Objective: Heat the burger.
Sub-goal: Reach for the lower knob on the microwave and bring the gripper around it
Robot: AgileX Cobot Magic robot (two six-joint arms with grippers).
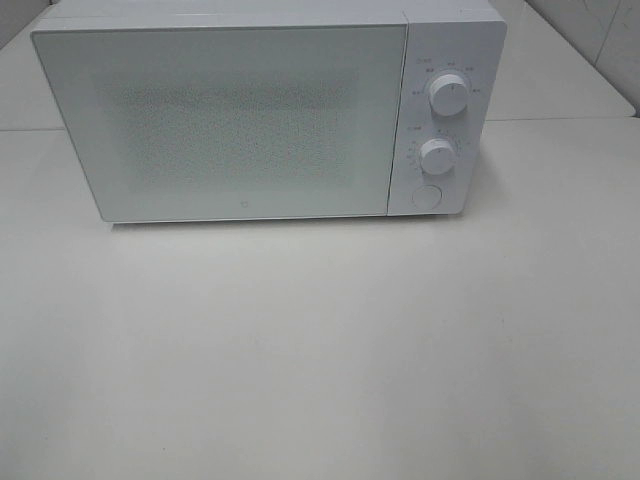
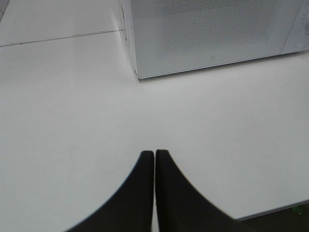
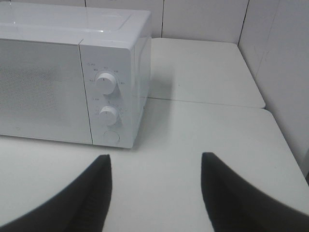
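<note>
The burger is out of view in every frame. A white microwave point(image 1: 250, 110) stands at the back of the table with its door shut; it also shows as the microwave point(image 2: 217, 34) in the left wrist view and the microwave point(image 3: 67, 72) in the right wrist view. My left gripper point(image 2: 154, 153) is shut with nothing between its black fingers, hovering over bare table in front of the microwave's left corner. My right gripper point(image 3: 155, 157) stands open and empty, set back from the microwave's control panel. Neither arm shows in the exterior high view.
The microwave panel carries two round knobs point(image 1: 449, 95) and a round button point(image 1: 427, 198) below them. A white table point(image 1: 320, 350) stretches in front. A seam between table tops point(image 3: 203, 101) runs behind, and a tiled wall point(image 3: 280, 58) rises on the right.
</note>
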